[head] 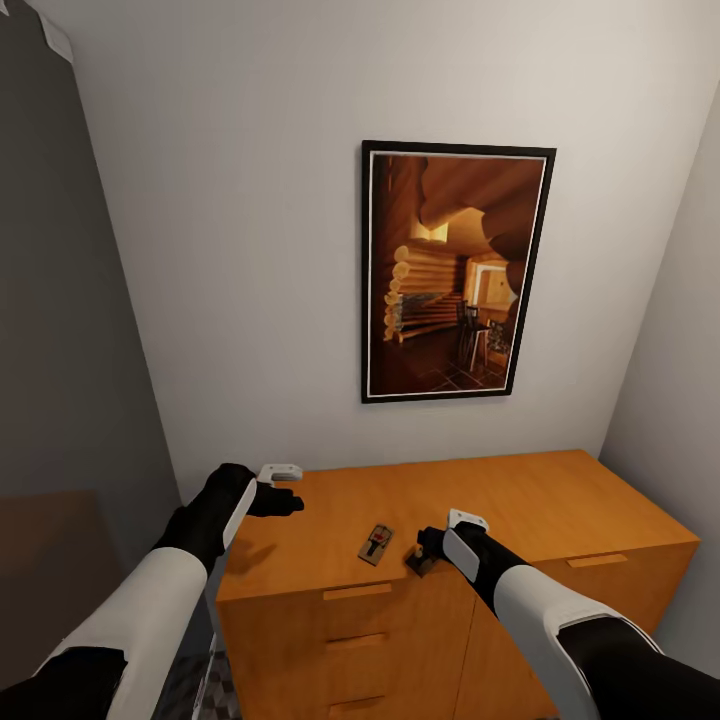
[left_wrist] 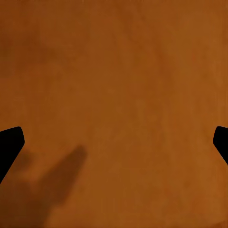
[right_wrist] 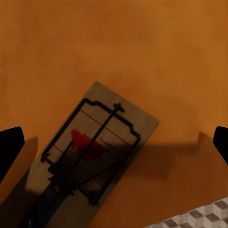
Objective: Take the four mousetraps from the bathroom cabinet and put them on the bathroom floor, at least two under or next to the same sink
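Note:
The orange-brown cabinet (head: 520,500) stands against the wall in front of me. One small wooden mousetrap (head: 375,545) with dark wire and a red spot lies flat on its top near the front edge. My right gripper (head: 425,556) hovers just right of it, over a second mousetrap (head: 414,564) that it partly hides. In the right wrist view that mousetrap (right_wrist: 90,156) lies flat on the wood between the wide-open fingers of the right gripper (right_wrist: 114,142), untouched. My left gripper (head: 290,503) hangs open over the bare left part of the top, as the left wrist view (left_wrist: 114,142) confirms.
A framed picture (head: 455,270) hangs on the white wall above the cabinet. A dark grey wall (head: 60,350) closes the left side and a white wall the right. Cube-patterned floor tiles (head: 195,690) show beside the cabinet, and floor tiles (right_wrist: 199,219) just past its front edge.

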### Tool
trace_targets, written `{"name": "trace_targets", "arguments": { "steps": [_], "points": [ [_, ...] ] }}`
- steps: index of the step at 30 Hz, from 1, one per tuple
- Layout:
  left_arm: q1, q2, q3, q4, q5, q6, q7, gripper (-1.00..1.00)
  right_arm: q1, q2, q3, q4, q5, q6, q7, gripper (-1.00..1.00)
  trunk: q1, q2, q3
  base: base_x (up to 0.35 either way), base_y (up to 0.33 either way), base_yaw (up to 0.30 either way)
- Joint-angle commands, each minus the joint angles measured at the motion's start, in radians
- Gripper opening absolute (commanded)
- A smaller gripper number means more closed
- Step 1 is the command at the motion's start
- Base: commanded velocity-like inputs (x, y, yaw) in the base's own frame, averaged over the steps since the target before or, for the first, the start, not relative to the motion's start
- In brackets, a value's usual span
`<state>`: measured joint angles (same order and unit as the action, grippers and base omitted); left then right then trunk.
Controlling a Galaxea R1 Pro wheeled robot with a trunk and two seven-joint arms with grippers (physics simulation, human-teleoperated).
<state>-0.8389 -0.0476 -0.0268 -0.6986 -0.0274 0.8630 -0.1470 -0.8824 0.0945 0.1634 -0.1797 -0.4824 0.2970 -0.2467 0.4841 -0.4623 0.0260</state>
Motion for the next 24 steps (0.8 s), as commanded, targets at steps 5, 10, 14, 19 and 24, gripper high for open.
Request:
{"name": "trace_targets", "arguments": {
  "steps": [5,10,14,19,24],
  "points": [
    [0.0,0.0,0.0,-0.001,-0.003,0.004,-0.003,1.0,0.0,0.009,0.008,-0.002,-0.008,0.004,-0.006,1.0,0.0,-0.001,0.0,0.0,0.0,0.0],
    [0.0,0.0,0.0,0.0,-0.003,0.004,-0.003,1.0,0.0,0.026,0.008,-0.001,-0.008,0.002,-0.006,1.0,0.0,-0.001,0.0,0.0,0.0,0.0],
    [0.0,0.001,0.001,0.0,-0.003,0.004,-0.003,1.0,0.0,0.032,0.008,0.006,-0.008,0.0,-0.006,1.0,0.0,-0.001,0.0,0.0,0.0,0.0],
    [0.0,0.001,0.001,0.001,-0.003,0.004,-0.004,1.0,0.0,0.036,0.008,0.021,-0.007,-0.002,-0.006,1.0,0.0,-0.001,0.0,0.0,0.0,0.0],
    [0.0,0.001,0.001,0.001,-0.003,0.004,-0.004,1.0,0.0,0.037,0.008,0.027,-0.007,-0.003,-0.006,1.0,0.0,-0.001,0.0,0.0,0.0,0.0]
  ]
}}
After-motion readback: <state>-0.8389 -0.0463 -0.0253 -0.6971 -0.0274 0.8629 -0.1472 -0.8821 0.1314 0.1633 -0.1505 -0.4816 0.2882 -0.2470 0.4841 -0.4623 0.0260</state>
